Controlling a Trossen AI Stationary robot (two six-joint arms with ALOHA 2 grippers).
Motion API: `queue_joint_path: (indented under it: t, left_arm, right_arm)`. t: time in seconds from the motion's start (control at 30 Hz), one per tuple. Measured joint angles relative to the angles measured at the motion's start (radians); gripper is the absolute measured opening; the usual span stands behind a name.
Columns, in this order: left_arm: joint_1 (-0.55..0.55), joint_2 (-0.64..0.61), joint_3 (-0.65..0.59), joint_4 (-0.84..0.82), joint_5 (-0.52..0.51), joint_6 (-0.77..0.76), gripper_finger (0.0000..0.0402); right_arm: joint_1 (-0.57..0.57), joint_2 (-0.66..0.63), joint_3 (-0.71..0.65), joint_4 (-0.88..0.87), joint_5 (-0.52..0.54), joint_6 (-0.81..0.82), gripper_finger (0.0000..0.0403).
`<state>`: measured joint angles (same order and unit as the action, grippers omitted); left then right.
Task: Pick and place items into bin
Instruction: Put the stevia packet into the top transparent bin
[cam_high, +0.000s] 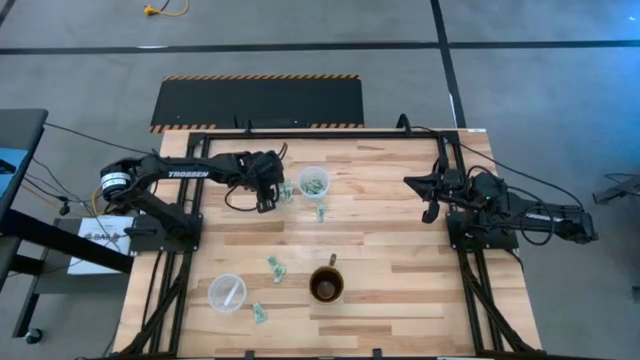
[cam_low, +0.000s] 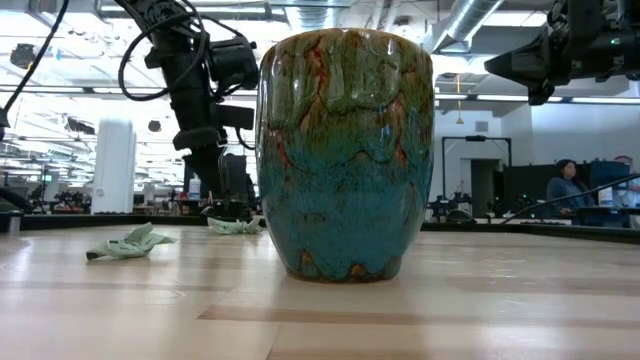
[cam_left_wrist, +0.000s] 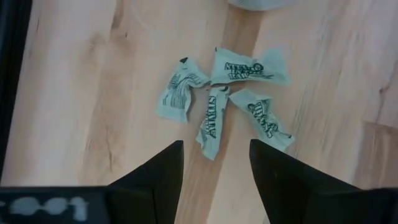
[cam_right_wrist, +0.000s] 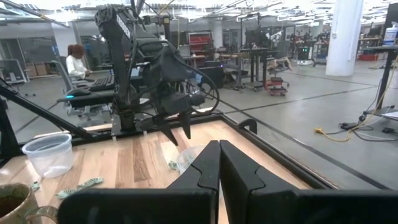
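Green wrappers (cam_high: 314, 182) already fill the far clear cup (cam_high: 313, 171), yet several wrappers (cam_left_wrist: 224, 99) lie loose (left gripper (cam_high: 274, 196) open above them, right gripper (cam_high: 430, 206) closed, idle).

The right claw (cam_right_wrist: 218, 163) is pressed shut over the worktop (cam_right_wrist: 134, 162). At ten o'clock, the left claw (cam_right_wrist: 176, 132) hangs parted; a clear cup (cam_right_wrist: 48, 154) stands nearer nine.

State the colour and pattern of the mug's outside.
The mug is glazed teal-blue with mottled green and rust-brown drips running from the rim; low view shows it best.
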<state>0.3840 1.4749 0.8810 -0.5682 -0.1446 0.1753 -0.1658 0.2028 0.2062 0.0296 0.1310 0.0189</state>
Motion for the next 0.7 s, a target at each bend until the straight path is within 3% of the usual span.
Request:
queue_joint_path:
  t: [0.23,0.7]
  left_arm:
    - [0.009,0.020,-0.007,0.010,0.022,-0.024,0.0174]
    - [0.033,0.209,-0.019,0.045,0.006,-0.023,0.0174]
  right_arm:
    - [0.000,0.000,0.000,0.000,0.000,0.000,0.0000]
    - [0.000,0.000,0.000,-0.024,0.000,0.000,0.0000]
